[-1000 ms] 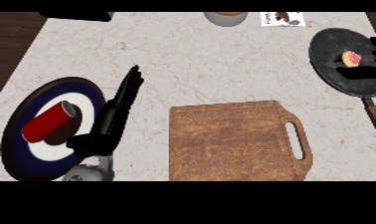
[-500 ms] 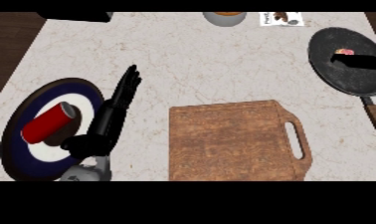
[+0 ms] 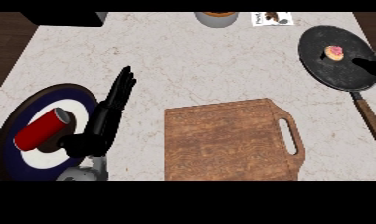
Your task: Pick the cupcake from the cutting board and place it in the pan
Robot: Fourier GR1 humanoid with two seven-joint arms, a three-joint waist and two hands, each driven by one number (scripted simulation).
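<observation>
Pale marbled table (image 3: 183,58) is carrying the cutting board (image 3: 224,141). Up and right of that board, the cupcake (image 3: 335,52) is sitting uncovered in the pan (image 3: 323,71). The right hand (image 3: 364,64), covering it half a second ago, is now showing only as a dark sliver, its state untellable. Placement is looking complete. The cupcake is standing upright, topping up, round, without a long axis. Left of the board, the left hand (image 3: 110,113) is resting, fingers straight together.
</observation>
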